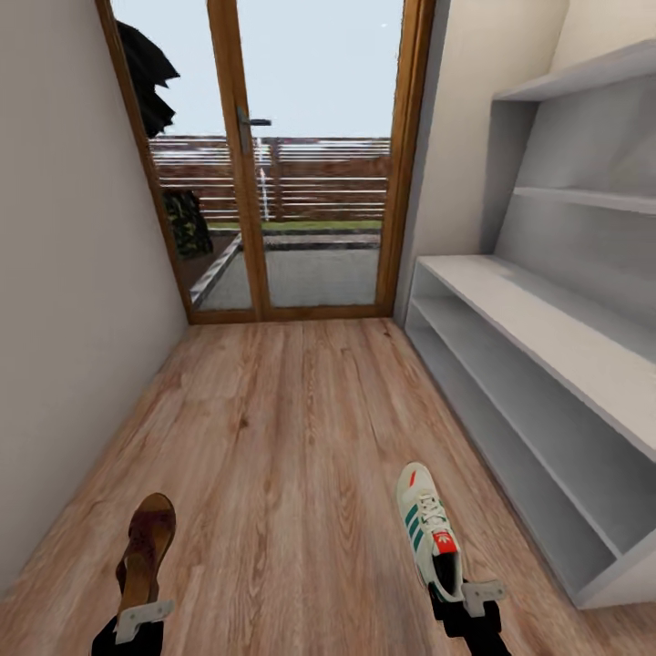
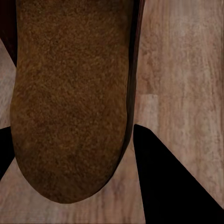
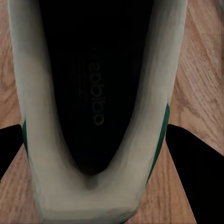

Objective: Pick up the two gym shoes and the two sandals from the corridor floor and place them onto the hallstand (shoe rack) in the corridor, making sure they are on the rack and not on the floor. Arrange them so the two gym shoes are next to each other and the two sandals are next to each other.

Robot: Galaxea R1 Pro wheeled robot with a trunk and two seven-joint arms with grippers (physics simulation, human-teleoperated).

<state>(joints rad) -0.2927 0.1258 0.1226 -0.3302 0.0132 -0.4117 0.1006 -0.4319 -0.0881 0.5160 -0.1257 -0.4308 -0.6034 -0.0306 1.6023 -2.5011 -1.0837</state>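
**Both arms carrying a shoe toward the hallstand**

Gripping at the bottom of the head view, the left gripper (image 1: 143,616) is holding a brown sandal (image 1: 146,549) by its heel, and the right gripper (image 1: 466,597) is clamping the heel of a white gym shoe (image 1: 428,531). Both shoes are hanging above the corridor floor (image 1: 292,437), pointing toward the glass door (image 1: 273,164). The hallstand (image 1: 547,337) is standing just right of the gym shoe, its shelves bare.

Judging by this, the carrying step is underway; next, the shoes need swinging right and setting down onto the surface or a shelf.

Inside the gym shoe (image 3: 98,93), mirrored insole lettering is appearing to read "adidas". A red tongue label is showing, too small to read.
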